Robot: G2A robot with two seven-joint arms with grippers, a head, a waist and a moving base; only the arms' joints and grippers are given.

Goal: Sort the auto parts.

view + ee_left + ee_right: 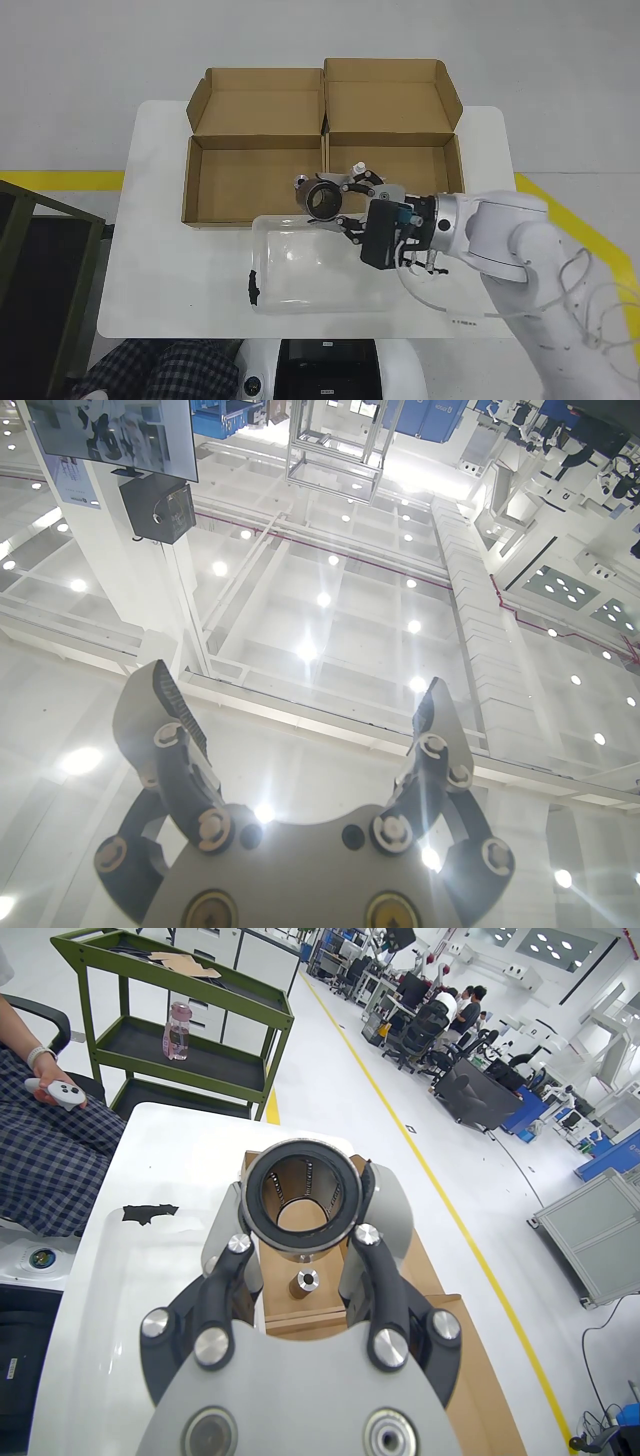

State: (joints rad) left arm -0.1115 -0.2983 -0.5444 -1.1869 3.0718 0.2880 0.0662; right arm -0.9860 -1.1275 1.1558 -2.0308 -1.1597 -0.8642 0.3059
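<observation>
Bearing sleeve (257,1198): hollow metal cylinder with a dark end ring, held off the table above the near walls where the left box (250,185) and right box (420,165) meet, just past the far rim of the clear tray (262,300)
Right gripper (335,203): fingers clamped on the sleeve's sides, its open end facing the wrist camera
Left gripper (297,680): jaws spread wide, gripping nothing, aimed at the ceiling
Small bushing (303,1282): upright on the left box's floor
Black scrap (252,287): at the tray's near left corner
</observation>
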